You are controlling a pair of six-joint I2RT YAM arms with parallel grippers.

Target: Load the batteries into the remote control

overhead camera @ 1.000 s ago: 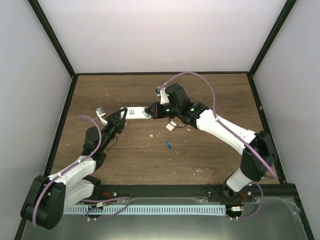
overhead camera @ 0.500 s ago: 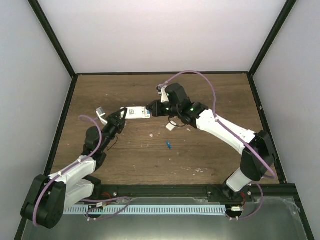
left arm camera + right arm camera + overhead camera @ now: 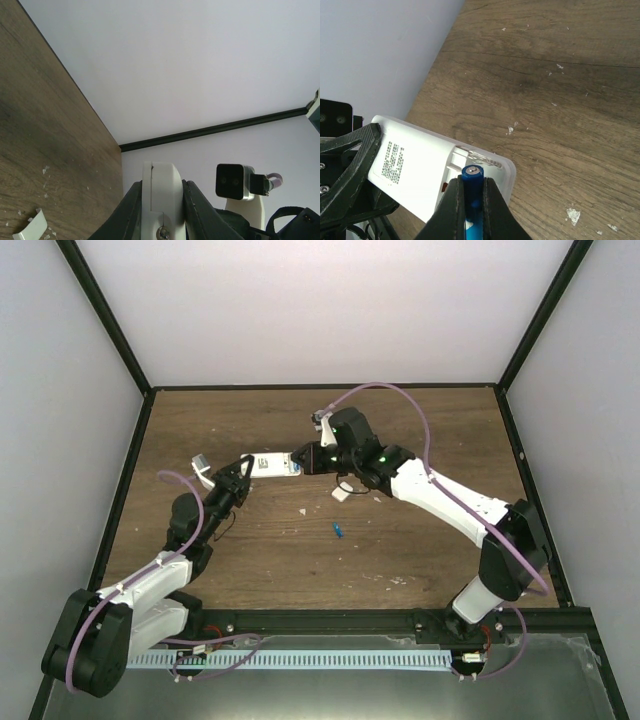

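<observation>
My left gripper point(image 3: 243, 475) is shut on the white remote control point(image 3: 274, 466) and holds it off the table, back side up. In the left wrist view the remote's end point(image 3: 161, 192) sits tight between my two fingers. My right gripper point(image 3: 472, 195) is shut on a blue battery point(image 3: 472, 187), upright over the remote's open battery compartment point(image 3: 485, 165). The remote's back label point(image 3: 392, 156) faces the right wrist camera. In the top view my right gripper point(image 3: 303, 464) meets the remote's right end. A second blue battery point(image 3: 339, 530) lies on the table in front.
A small white cover piece point(image 3: 341, 492) lies on the wooden table point(image 3: 420, 550) near my right arm; it also shows in the left wrist view point(image 3: 31, 229). White crumbs are scattered on the wood. Black frame rails and white walls close the table in.
My right gripper with the battery has shifted slightly left toward the remote's compartment. The left gripper and the remote have barely moved.
</observation>
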